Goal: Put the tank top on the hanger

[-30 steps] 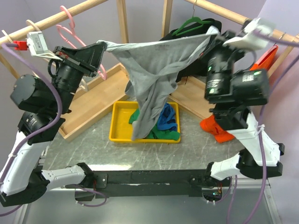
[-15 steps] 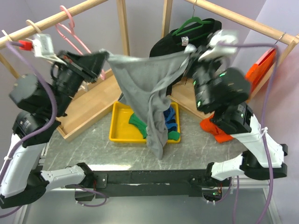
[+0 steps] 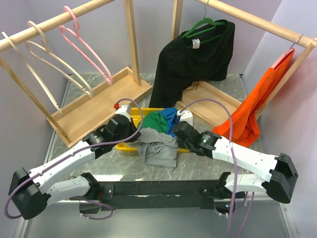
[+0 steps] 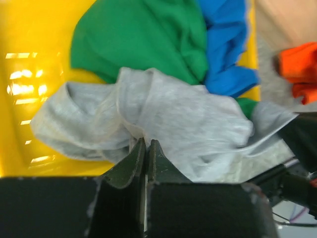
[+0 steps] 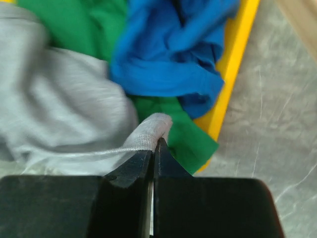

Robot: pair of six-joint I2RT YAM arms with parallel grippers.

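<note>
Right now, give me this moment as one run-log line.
left gripper: shut on tank top | right gripper: shut on tank top | tank top: bunched over tray edge | hanger: bare on rail

A desk (image 3: 198,164) with a grey, stone-patterned top is recorded, enclosed at left, back and right by plain pale lilac walls (image 3: 153,29). Two light wooden racks are set on it, the left rack (image 3: 49,22) and the right rack (image 3: 257,21), each built of a sloping round rail, square posts and a shallow tray base. Lighting is noted as even
</note>
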